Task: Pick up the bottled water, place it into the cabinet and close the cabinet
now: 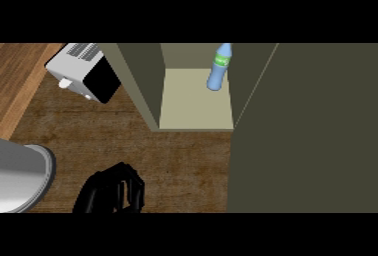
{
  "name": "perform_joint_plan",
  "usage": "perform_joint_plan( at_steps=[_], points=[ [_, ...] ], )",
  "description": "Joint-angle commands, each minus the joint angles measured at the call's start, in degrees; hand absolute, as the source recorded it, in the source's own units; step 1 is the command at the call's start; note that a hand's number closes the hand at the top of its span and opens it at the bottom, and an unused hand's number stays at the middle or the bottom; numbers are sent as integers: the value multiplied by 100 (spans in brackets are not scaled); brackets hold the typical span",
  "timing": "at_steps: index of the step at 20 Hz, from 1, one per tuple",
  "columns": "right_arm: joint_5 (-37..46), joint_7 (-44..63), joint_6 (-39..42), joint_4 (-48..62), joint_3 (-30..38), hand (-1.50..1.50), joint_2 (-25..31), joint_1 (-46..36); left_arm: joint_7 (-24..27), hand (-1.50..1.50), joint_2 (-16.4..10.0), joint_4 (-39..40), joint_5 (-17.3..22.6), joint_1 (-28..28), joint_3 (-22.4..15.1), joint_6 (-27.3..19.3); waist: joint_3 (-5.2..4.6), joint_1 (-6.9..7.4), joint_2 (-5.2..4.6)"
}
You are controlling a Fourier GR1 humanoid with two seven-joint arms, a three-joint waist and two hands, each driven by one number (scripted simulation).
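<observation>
Head view shows the bottled water (218, 70) standing on the shelf of the cabinet (193, 107), close against its right wall, with no hand on it; my left hand (111, 192) rests low over the counter (177, 150), fingers relaxed and holding nothing; my right hand does not show. What remains, I judge, is the door (303, 130), swung wide open at the right; I should press flat near its free edge, sweep it round steadily, and stop at the frame without jolting the bottle.

Bottled water (218, 70) in the cabinet (193, 104), at its right rear; appliance (85, 72) left of cabinet; robot hand (111, 191) nearer, front-left
</observation>
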State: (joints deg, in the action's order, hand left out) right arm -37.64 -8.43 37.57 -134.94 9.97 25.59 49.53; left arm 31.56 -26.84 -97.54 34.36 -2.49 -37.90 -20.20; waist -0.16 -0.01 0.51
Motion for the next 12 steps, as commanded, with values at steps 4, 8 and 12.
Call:
perform_joint_plan(
  at_steps=[4, 8, 12],
  points=[
    [634, 152, 78, -1646, -212, 150, -44, 275, 193, 150, -932, -599, 447, -629, 743, 582, -12, -78, 36],
    [782, 195, 76, -1780, -359, 150, 130, -24, 227, -150, -1241, -759, 912, -810, 1196, 1018, -36, -35, 41],
    [856, 311, 100, -1886, -812, 150, 132, 126, 353, -150, -1569, -836, 1064, -1197, 1670, 1035, -39, -37, 61]
  ],
)
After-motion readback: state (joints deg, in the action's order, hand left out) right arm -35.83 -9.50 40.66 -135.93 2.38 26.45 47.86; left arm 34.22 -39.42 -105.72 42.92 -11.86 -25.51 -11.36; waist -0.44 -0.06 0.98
